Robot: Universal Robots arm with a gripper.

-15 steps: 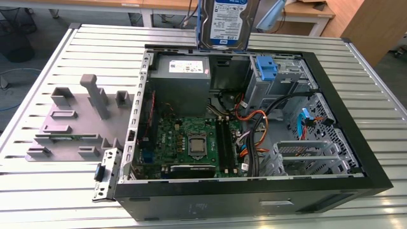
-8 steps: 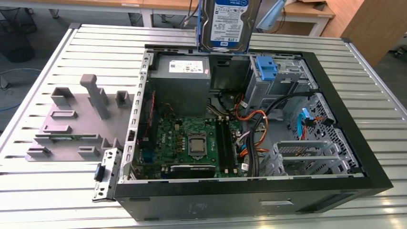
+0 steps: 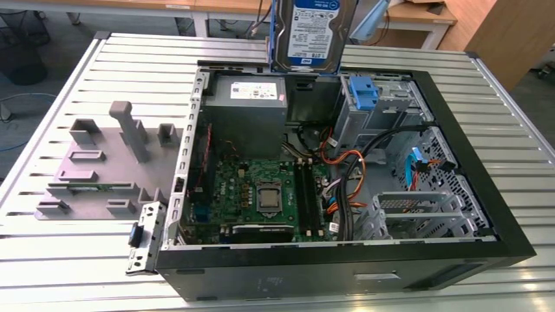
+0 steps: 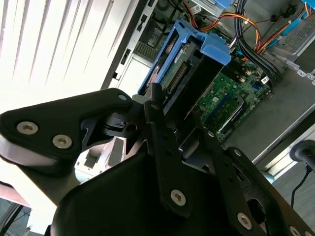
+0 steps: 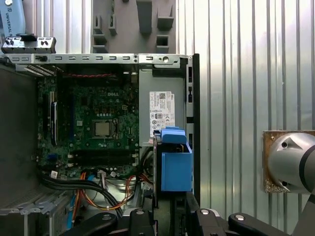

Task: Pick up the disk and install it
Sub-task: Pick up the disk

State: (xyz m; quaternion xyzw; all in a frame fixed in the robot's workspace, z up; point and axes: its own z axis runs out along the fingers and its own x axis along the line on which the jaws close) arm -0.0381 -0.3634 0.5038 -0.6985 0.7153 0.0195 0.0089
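One disk point(image 4: 182, 73), pinched between the fingers of my claw point(image 4: 177, 110), hung upright above the open computer case point(image 3: 347, 257), over the gap between its power supply point(image 3: 247, 97) and drive cage point(image 3: 381, 104). Judged stiff, fairly heavy, shock-sensitive; its blue side rails point(image 4: 197, 44) offered the safest hold. Around the case spread a ribbed metal table point(image 3: 69, 260); beyond the case stood wooden desks point(image 3: 416, 16).

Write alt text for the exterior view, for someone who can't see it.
A disk in blue rails hangs upright above an open computer case lying on a slatted metal table. Inside are a motherboard, a grey power supply and cables. A grey fixture sits at the exterior view's left.
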